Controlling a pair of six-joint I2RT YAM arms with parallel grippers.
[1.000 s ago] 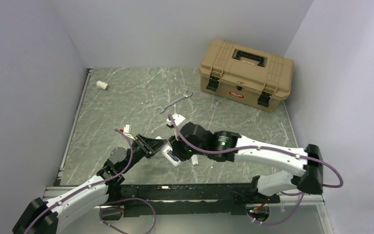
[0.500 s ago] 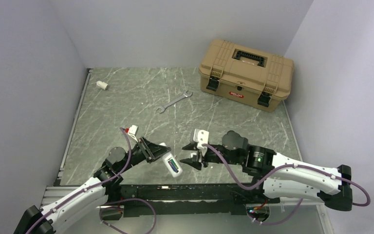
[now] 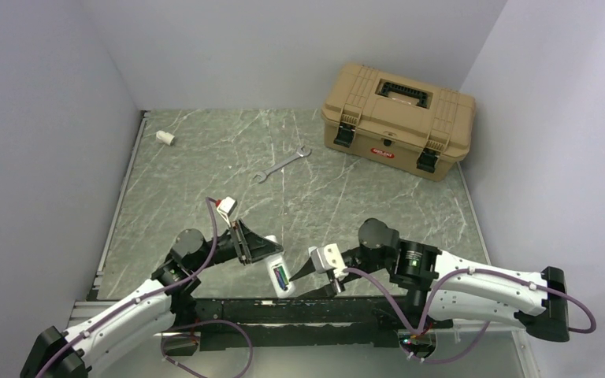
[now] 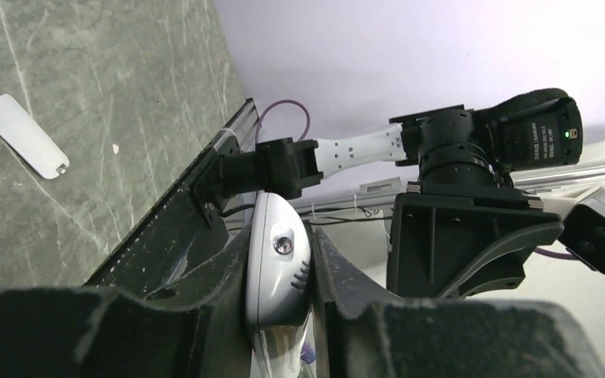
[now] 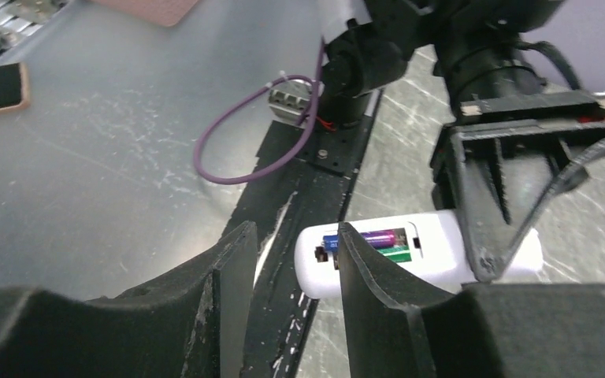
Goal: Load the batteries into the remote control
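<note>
Right end effector [image 3: 309, 279] is moving in, jaws apart; left end effector [image 3: 258, 250] is clamping remote control [image 3: 279, 276]. Probably light, slick shell: grip long edges.

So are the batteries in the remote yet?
Yes! Done: the batteries, one purple and one green, lie in the recess of the remote control. In hand: the left hand is shut on the remote control, holding it up; the right hand is open and empty beside it. Left: the white cover lies on the table, so it probably needs fitting on.
</note>
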